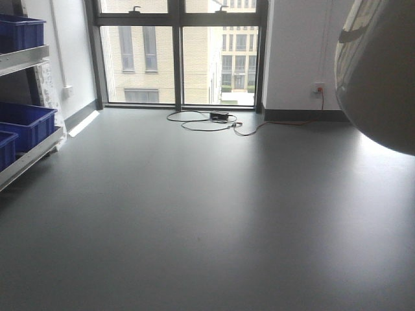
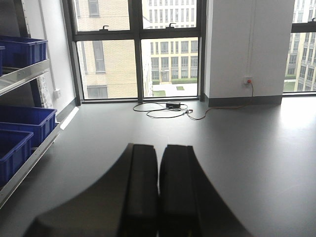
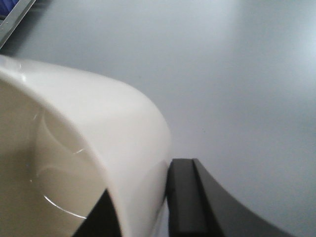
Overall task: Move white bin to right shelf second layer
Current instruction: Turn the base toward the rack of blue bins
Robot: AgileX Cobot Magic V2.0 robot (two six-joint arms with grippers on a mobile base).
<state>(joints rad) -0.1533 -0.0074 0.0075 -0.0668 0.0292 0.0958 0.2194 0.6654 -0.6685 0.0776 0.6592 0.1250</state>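
Note:
The white bin (image 3: 89,123) is a glossy cream tub that fills the left of the right wrist view. My right gripper (image 3: 143,197) is shut on its rim wall, one black finger inside and one finger (image 3: 185,197) outside, holding it above the grey floor. The bin also shows as a large pale rounded shape (image 1: 379,78) at the upper right of the front view. My left gripper (image 2: 159,192) is shut and empty, pointing over the floor toward the window. The roller-rail shelf level is out of view.
A steel rack (image 1: 26,58) with blue crates (image 1: 26,123) stands at the left; it shows in the left wrist view too (image 2: 24,118). A cable and power brick (image 1: 219,116) lie by the window. A wall socket (image 1: 318,88) is at the right. Grey floor spreads ahead.

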